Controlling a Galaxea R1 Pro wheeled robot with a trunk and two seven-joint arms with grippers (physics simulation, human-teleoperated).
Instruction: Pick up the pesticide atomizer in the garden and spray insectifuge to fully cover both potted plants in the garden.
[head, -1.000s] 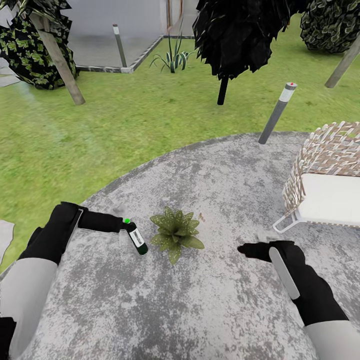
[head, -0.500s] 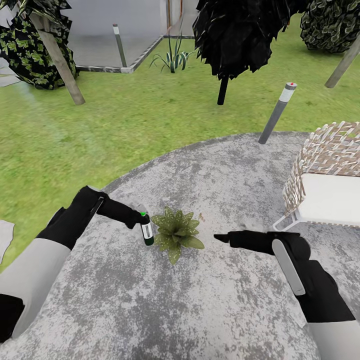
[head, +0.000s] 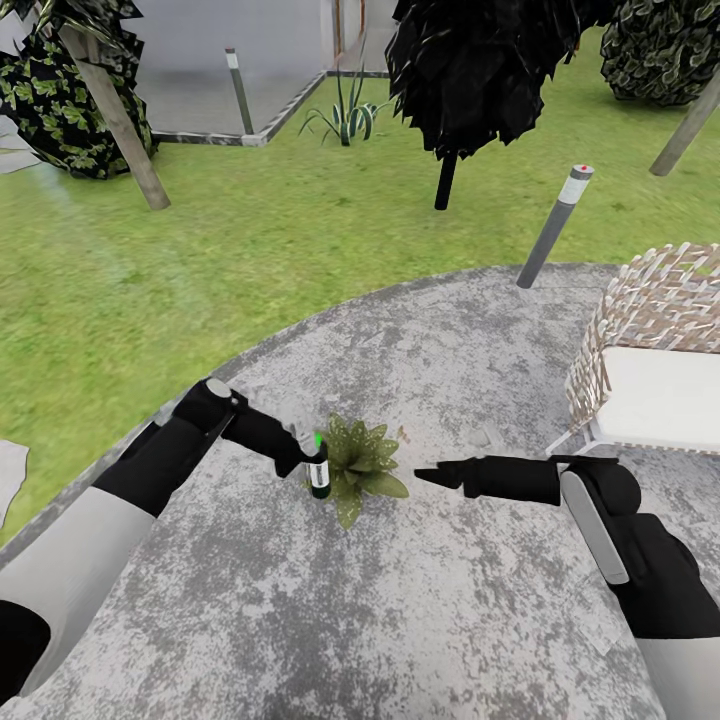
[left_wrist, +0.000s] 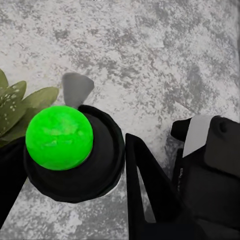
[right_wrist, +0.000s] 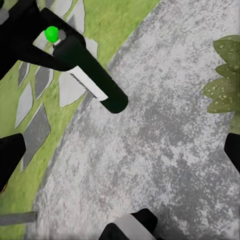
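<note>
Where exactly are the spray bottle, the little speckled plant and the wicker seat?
pesticide atomizer (head: 319, 478): head view, on its white label.
potted plant (head: 360, 464): head view, centre of the leaf rosette.
wicker seat (head: 650, 300): head view, on the woven back.

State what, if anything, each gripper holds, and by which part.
The left gripper holds the slim dark green pesticide atomizer by the upper part of its body, just below the green top. The right gripper holds nothing.

A grey bollard lamp (head: 556, 226) leans at the patio's edge near a wicker seat (head: 655, 345).
</note>
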